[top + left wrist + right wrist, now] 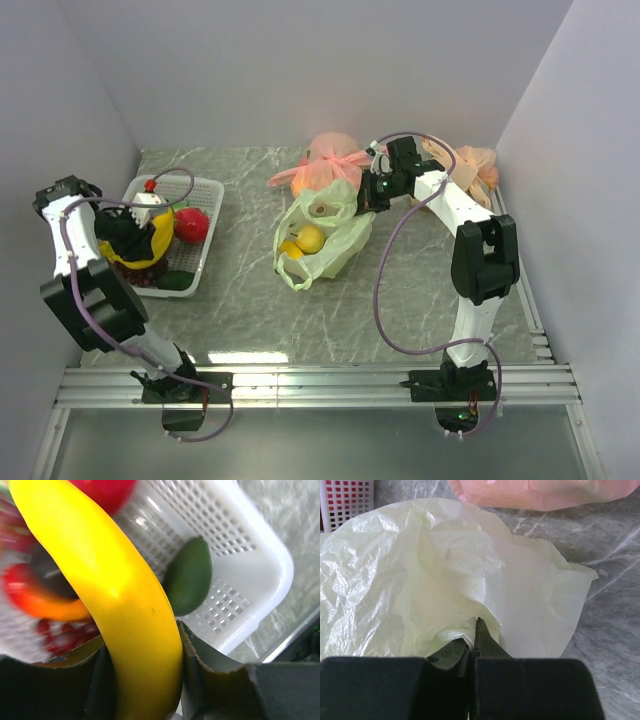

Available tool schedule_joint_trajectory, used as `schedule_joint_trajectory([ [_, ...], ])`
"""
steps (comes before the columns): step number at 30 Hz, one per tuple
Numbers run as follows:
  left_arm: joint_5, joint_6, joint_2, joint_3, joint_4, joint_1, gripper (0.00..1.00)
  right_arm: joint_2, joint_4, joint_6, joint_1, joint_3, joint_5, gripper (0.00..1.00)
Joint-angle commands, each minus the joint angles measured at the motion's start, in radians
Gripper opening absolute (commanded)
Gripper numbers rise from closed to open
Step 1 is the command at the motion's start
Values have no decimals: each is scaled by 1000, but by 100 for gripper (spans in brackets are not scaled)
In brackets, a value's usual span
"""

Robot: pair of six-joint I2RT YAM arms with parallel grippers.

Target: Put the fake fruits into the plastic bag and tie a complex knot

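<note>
grey marble table [250, 310], plain lilac walls [300, 70]

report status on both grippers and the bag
Left gripper shut on banana at white basket. Right gripper shut on plastic bag. Pink bag right behind it.

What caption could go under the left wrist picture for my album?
Left pincer grips a yellow banana over a white basket holding a green fruit.

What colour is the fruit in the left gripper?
Yellow, a glossy plastic banana; best in left wrist view.
</note>
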Motion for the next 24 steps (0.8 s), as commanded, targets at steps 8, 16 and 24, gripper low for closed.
schedule_joint_trajectory([
  [8,370,-136,-132,229,-18,-74,0,3,0,-7,5,58,-8,0],
  [16,418,-331,-57,372,28,-534,0,-25,21,14,4,49,-20,0],
  [24,271,-227,20,308,-18,-865,0,-26,58,89,2,81,-54,0],
])
